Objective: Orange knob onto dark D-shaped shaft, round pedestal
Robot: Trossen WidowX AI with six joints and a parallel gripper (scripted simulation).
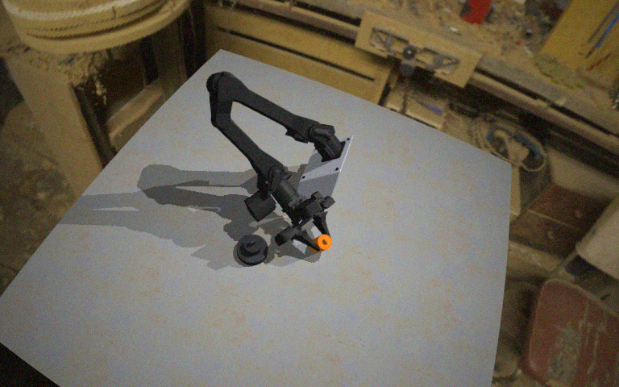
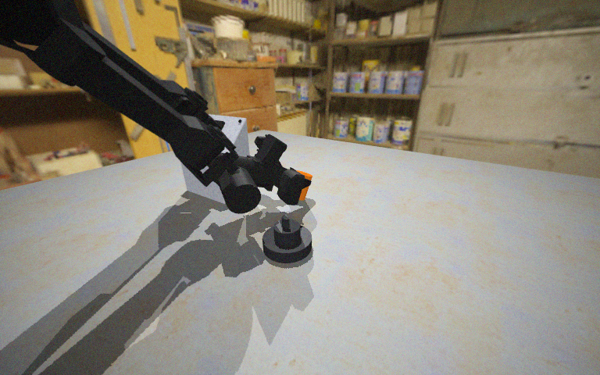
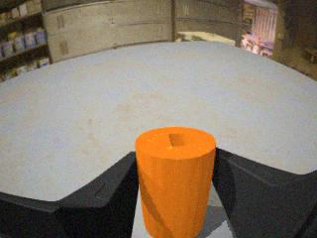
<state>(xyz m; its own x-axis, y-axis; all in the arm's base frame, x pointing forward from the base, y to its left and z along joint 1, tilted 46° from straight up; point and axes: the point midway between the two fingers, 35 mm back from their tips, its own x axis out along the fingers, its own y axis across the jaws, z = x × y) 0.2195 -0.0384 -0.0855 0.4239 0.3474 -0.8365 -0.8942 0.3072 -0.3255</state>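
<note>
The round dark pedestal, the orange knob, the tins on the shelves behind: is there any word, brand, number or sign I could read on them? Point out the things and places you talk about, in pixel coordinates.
Orange cylindrical knob (image 1: 325, 242) (image 2: 304, 192) (image 3: 174, 188): no text seen.
Round dark pedestal (image 1: 252, 258) (image 2: 287, 255): no text seen.
Pale tins with coloured labels (image 2: 376, 82) (image 3: 20, 43): labels too small and blurred to read.
</note>
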